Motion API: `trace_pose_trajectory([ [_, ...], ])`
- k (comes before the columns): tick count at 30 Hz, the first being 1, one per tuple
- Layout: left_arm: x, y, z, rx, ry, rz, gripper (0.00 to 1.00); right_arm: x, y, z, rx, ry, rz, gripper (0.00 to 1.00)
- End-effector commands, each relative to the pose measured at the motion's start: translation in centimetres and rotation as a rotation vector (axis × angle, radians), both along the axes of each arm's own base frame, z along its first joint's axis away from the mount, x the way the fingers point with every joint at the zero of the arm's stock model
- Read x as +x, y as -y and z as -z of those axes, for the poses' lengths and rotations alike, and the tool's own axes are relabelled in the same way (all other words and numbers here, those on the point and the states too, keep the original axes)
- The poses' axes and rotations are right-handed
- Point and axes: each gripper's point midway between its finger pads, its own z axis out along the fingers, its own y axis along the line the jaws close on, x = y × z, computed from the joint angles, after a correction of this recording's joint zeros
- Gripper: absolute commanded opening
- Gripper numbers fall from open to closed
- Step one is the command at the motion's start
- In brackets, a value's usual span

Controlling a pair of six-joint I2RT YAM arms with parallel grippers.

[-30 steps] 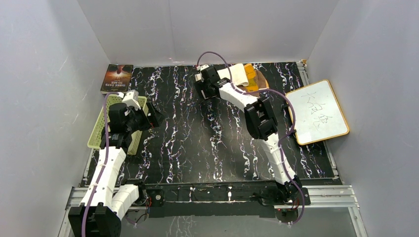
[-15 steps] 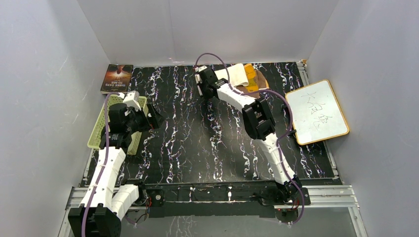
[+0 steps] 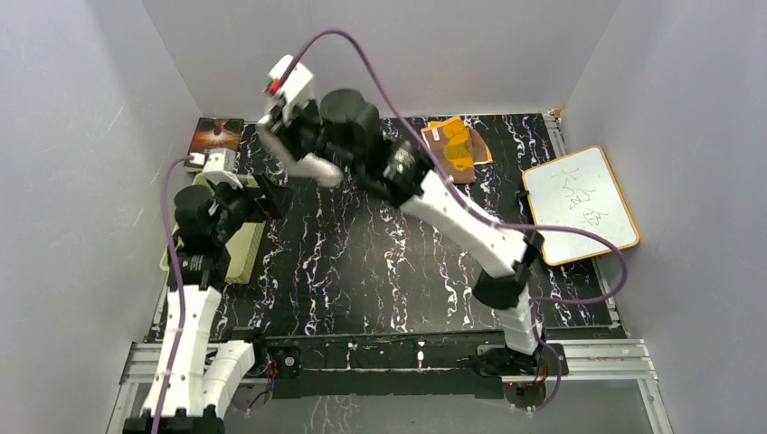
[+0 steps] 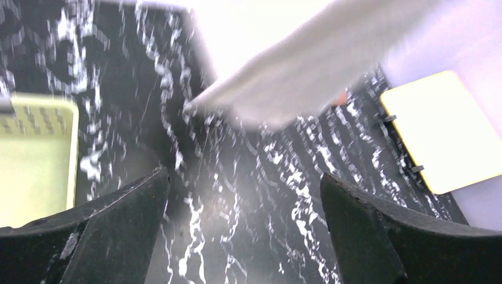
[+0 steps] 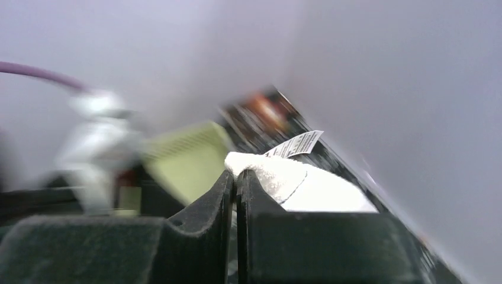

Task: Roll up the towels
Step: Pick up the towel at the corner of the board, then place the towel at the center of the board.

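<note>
My right gripper (image 5: 237, 177) is shut on an edge of the cream-white towel (image 5: 296, 186), whose printed tag (image 5: 299, 143) sticks up beside the jaws. From above, the right gripper (image 3: 288, 127) is raised high over the back left of the table, and the white towel (image 3: 317, 169) hangs blurred below it. The brown towel with yellow-orange pattern (image 3: 457, 145) lies crumpled at the back of the table. My left gripper (image 3: 269, 194) stands open and holds nothing, and its wrist view shows the white towel (image 4: 308, 77) passing above the open fingers (image 4: 118, 219).
A green basket (image 3: 242, 255) sits under the left arm at the table's left edge. A book (image 3: 215, 136) lies in the back left corner. The wood-framed whiteboard (image 3: 579, 203) lies at the right edge. Grey walls enclose the table.
My right gripper closed on the white towel at the back, then swung it up and left, uncovering the brown towel. The left arm shifted slightly back, still open.
</note>
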Motion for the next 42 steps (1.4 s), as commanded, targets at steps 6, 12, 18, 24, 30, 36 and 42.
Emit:
trace_pose_trajectory([
  [6, -1.7, 1.0, -6.5, 0.010, 0.282, 0.072, 0.98, -0.9, 7.1, -6.6, 0.158, 0.078, 0.083, 0.00],
  [12, 0.9, 0.7, -3.5, -0.016, 0.211, 0.046, 0.98, 0.1, 14.1, -2.5, 0.205, -0.033, 0.107, 0.00],
  [18, 2.7, 2.8, -1.7, -0.097, 0.161, 0.163, 0.62, 0.6, 17.3, 4.1, 0.171, -0.152, 0.163, 0.00],
  [24, 2.7, 3.1, -0.3, -0.057, 0.060, 0.203, 0.82, 2.8, 23.0, 11.2, 0.175, -0.297, 0.296, 0.00],
  [30, 1.3, 0.7, 7.5, 0.055, -0.292, 0.096, 0.86, 2.9, 26.2, 12.3, 0.175, -0.307, 0.357, 0.00],
  [36, 0.7, -2.2, 8.1, 0.102, -0.308, -0.097, 0.90, 4.0, 25.5, 9.8, 0.219, -0.311, 0.275, 0.00],
  [42, 2.6, -3.7, 5.4, 0.091, -0.279, -0.216, 0.90, -0.4, 16.4, -6.0, 0.276, 0.048, -0.031, 0.00],
])
